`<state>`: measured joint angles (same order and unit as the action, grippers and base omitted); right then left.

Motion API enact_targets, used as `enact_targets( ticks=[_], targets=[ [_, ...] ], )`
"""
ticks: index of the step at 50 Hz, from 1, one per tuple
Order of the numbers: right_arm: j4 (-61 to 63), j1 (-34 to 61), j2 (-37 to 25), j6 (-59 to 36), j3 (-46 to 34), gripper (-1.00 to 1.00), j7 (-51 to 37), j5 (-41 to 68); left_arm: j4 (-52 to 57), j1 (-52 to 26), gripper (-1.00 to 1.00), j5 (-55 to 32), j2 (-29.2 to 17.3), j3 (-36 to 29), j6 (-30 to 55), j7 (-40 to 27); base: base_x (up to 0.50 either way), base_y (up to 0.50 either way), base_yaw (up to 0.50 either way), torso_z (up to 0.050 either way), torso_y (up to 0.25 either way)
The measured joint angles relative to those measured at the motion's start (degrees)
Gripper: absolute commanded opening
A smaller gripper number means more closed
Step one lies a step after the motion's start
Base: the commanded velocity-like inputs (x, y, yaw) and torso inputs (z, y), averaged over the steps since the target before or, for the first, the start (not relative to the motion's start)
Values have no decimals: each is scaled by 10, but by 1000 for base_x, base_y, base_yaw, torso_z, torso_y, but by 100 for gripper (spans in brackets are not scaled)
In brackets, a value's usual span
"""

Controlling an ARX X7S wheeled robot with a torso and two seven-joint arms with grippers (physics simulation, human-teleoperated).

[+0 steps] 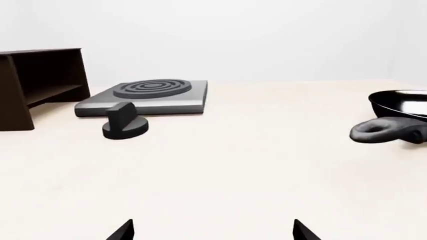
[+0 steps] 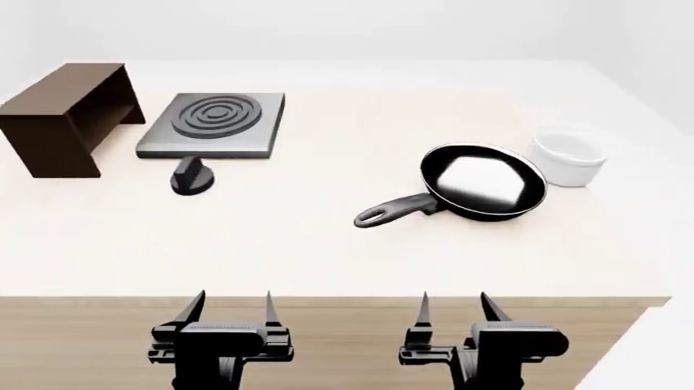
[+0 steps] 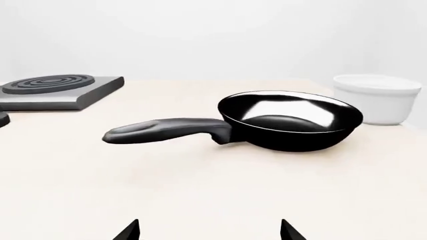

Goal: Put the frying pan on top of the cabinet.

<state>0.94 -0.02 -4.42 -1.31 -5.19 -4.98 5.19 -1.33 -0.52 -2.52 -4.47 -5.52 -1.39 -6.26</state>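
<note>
The black frying pan (image 2: 483, 181) lies on the pale table at centre right, its glossy inside up and its dark grey handle (image 2: 392, 210) pointing toward the front left. In the right wrist view the frying pan (image 3: 290, 119) fills the middle; only its rim and handle tip (image 1: 379, 130) show in the left wrist view. At the far left the dark brown cabinet (image 2: 63, 114) stands with its hollow side facing right, and the cabinet (image 1: 41, 85) shows again in the left wrist view. My left gripper (image 2: 229, 309) and right gripper (image 2: 453, 307) hang open at the table's front edge, both empty.
A grey square burner plate (image 2: 214, 124) with rings sits beside the cabinet, with a black knob (image 2: 192, 176) just in front of it. A white bowl (image 2: 568, 155) stands to the right of the pan, slightly further back. The table's front edge (image 2: 325, 299) runs just ahead of both grippers.
</note>
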Motion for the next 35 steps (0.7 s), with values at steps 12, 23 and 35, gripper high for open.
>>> enact_targets(
  ticks=[12,23,35],
  targets=[
    [45,7,-13,-55,-1,100,-19,14,39,-4,100,-5,-10,-9,48,-15,0,-229,0,0,0],
    [244,33,-45,-203,9,100,-49,27,203,-53,100,11,-28,-7,224,-39,342,0,0,0,0],
    [301,44,-57,-253,22,100,-65,42,257,-69,100,12,-37,-8,283,-52,500,0,0,0,0]
  ],
)
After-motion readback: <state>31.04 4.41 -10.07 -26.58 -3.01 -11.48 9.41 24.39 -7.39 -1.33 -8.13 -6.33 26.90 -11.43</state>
